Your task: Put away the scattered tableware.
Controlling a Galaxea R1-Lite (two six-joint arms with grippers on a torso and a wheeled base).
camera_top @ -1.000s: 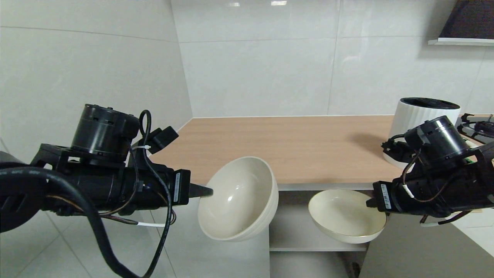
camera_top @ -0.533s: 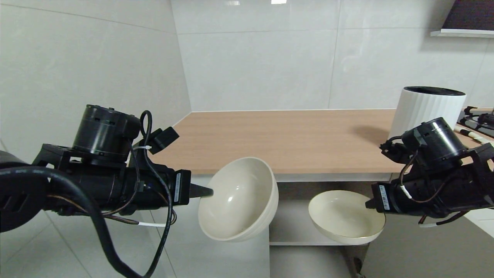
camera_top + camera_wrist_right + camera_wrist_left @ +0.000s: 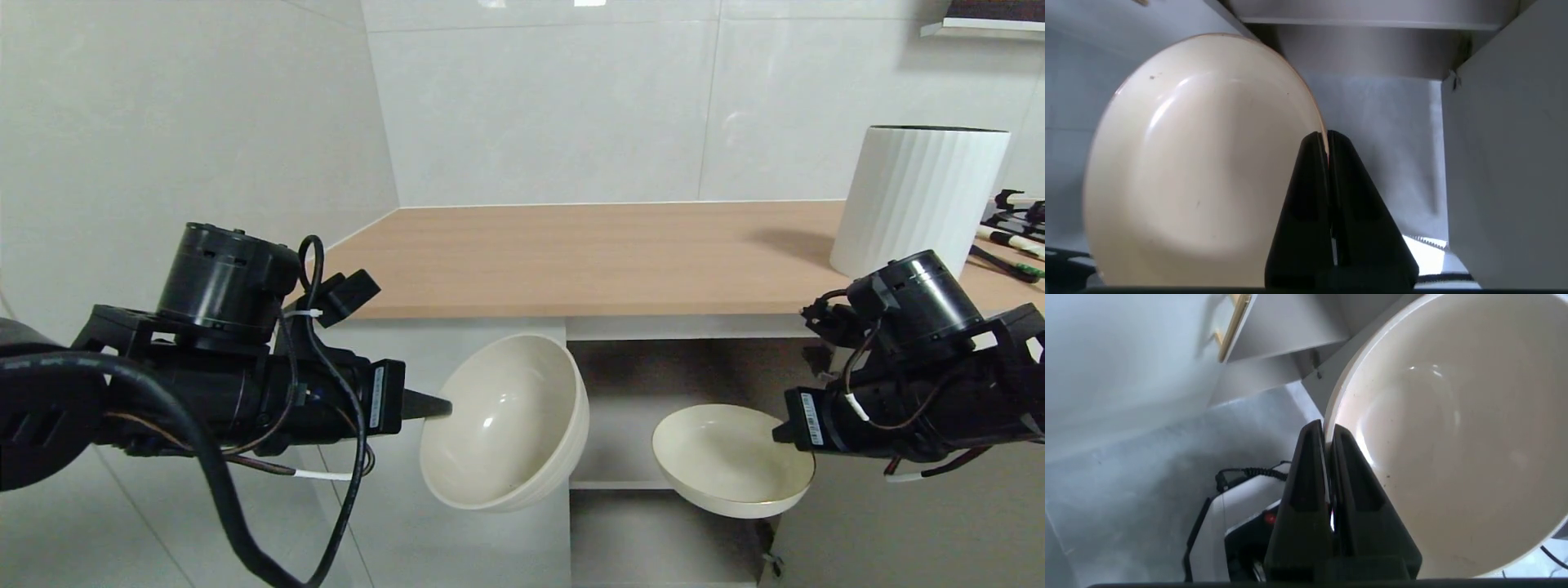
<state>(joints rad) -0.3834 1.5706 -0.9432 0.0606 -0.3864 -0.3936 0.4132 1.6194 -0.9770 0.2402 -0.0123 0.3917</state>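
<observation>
My left claw was pinched tight on the rim of the deep bowl, so the bowl hung tipped on its side in the air, below the front edge of the tabletop. My right claw was shut on the rim of the flat dish, holding it nearly level. I think I held them by the rims so they could slide onto the open shelf underneath. Both arms slanted downward, claws pointing in toward each other

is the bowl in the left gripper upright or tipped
Tipped. The bowl, pinched at its rim by the left gripper, has its opening facing sideways toward the head camera, its bare inside in view.
</observation>
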